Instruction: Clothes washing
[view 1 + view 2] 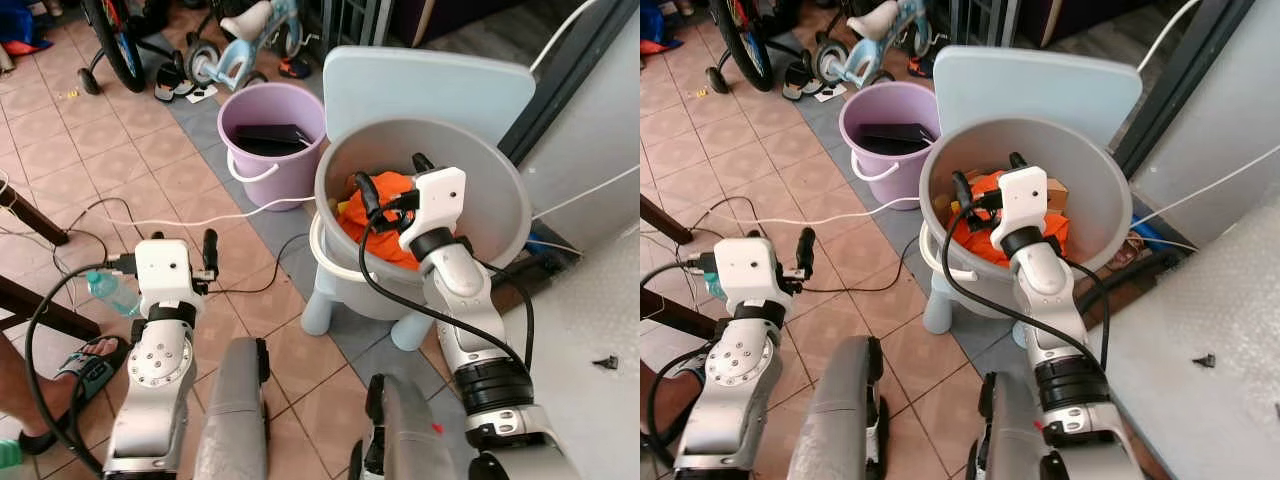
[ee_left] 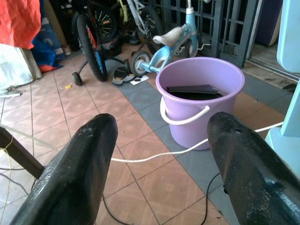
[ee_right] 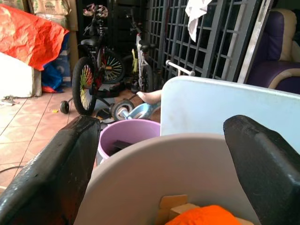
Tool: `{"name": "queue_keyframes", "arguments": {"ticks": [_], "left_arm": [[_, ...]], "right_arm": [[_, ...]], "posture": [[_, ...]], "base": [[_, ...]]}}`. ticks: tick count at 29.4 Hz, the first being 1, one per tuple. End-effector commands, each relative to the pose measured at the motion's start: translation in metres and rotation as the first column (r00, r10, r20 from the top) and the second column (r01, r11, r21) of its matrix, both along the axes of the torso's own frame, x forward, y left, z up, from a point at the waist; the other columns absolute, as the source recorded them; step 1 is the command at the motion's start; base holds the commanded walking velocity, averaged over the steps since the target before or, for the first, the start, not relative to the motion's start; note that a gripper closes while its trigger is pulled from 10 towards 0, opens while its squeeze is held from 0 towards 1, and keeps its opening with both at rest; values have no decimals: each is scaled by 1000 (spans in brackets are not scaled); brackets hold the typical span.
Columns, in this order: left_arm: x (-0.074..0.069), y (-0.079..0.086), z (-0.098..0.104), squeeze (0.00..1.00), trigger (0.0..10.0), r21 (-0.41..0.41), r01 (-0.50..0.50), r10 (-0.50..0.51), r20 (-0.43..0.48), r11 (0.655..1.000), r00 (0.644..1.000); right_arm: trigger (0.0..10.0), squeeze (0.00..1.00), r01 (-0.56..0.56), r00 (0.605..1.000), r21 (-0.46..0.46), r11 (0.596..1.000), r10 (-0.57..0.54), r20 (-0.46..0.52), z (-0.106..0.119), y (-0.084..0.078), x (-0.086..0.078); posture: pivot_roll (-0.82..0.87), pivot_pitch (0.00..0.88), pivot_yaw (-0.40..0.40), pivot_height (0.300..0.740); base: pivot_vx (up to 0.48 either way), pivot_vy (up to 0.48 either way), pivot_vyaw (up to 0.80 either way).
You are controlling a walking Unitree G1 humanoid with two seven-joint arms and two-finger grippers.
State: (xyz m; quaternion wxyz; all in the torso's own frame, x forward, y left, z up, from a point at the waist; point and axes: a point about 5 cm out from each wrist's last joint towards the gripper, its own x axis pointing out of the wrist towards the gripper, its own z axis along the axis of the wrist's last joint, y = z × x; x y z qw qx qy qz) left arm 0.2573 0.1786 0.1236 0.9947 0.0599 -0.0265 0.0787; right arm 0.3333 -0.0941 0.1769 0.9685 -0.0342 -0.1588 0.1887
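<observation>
A grey basin [image 1: 490, 190] sits tilted on a light blue child's chair [image 1: 430, 85] and holds orange clothes [image 1: 385, 215]. My right gripper [image 1: 392, 172] hangs open just over the basin's near rim, above the orange clothes, with nothing between its fingers. In the right wrist view the basin [image 3: 154, 173] and a bit of orange cloth [image 3: 206, 216] lie between the spread fingers [image 3: 51, 178]. My left gripper [image 1: 184, 238] is open over the tiled floor, left of the chair, and points toward a purple bucket [image 2: 201, 93].
The purple bucket [image 1: 270, 150] holds a dark flat thing. A white cable [image 1: 200, 218] and black cables cross the tiles. A person's sandalled foot [image 1: 60, 380] and a plastic bottle [image 1: 110, 292] are at the left. Bicycles [image 1: 230, 50] stand behind, a white surface [image 1: 600, 330] at right.
</observation>
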Motion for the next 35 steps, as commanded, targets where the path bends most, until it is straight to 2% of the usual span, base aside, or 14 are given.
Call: {"name": "queue_keyframes", "arguments": {"ticks": [1, 10, 11, 14, 18, 20, 23, 25, 27, 30, 33, 34, 35], "left_arm": [[-1, -9, -1, 0, 10000, -13, 29, -29, 0, 999, 1000], [-1, -9, -2, 0, 10000, -20, 33, -33, -6, 999, 999], [-2, -11, -3, 0, 10000, -40, 38, -38, -11, 998, 999], [-4, -11, -5, 0, 10000, -34, 34, -35, -21, 999, 999], [-11, -11, -10, 0, 10000, -28, 23, -24, -64, 999, 998], [-18, -9, -12, 0, 10000, -27, 21, -23, -94, 999, 995], [-26, -8, -12, 0, 10000, -31, 20, -23, -108, 999, 994], [-33, -6, -13, 0, 10000, -38, 16, -21, -127, 999, 992], [-46, -4, -15, 0, 10000, -40, 9, -15, -151, 999, 988], [-71, -7, -20, 0, 10000, -47, 24, -34, -219, 999, 975], [-83, -8, -21, 0, 10000, -54, 22, -35, -249, 998, 968], [-92, -8, -21, 0, 10000, -60, 22, -38, -270, 998, 962], [-95, -9, -21, 0, 10000, -62, 22, -38, -276, 998, 960]], "right_arm": [[10000, 0, 35, 999, -15, 999, -35, -20, -8, -13, -2], [10000, 0, 33, 999, -23, 999, -33, -23, -9, -13, -2], [10000, 0, 33, 999, -32, 999, -34, -25, -10, -13, -2], [10000, 0, 33, 999, -33, 999, -34, -30, -10, -14, -2], [10000, 0, 43, 994, -75, 996, -51, -100, -16, -18, 3], [10000, 0, 43, 974, -166, 985, -78, -212, -30, -24, 11], [10000, 0, 33, 963, -151, 988, -72, -260, -34, -27, 14], [10000, 0, 25, 944, -215, 976, -93, -317, -42, -30, 19], [10000, 0, 14, 925, -225, 974, -99, -368, -46, -33, 24], [10000, 0, -54, 876, -302, 952, -100, -471, -57, -35, 28], [10000, 0, -75, 837, -311, 947, -110, -536, -64, -35, 28], [10000, 0, -119, 827, -331, 936, -91, -554, -68, -32, 27], [10000, 0, -131, 825, -336, 933, -86, -559, -69, -31, 27]], "posture": [[23, 203, -27, 611], [24, 206, -29, 611], [26, 208, -31, 611], [28, 210, -33, 611], [52, 233, -50, 611], [81, 265, -68, 611], [96, 291, -79, 611], [104, 314, -86, 611], [108, 357, -100, 611], [110, 407, -129, 611], [107, 426, -140, 611], [106, 455, -162, 611], [106, 455, -162, 611]], "base": [[405, 0, 0], [352, 0, 0], [0, 0, 0], [0, 0, 0], [0, 0, 0], [0, 0, 0], [0, 0, 0], [0, 0, 0], [0, 0, 0], [0, 0, 0], [0, 0, 0], [0, 0, 0], [0, 0, 0]]}}
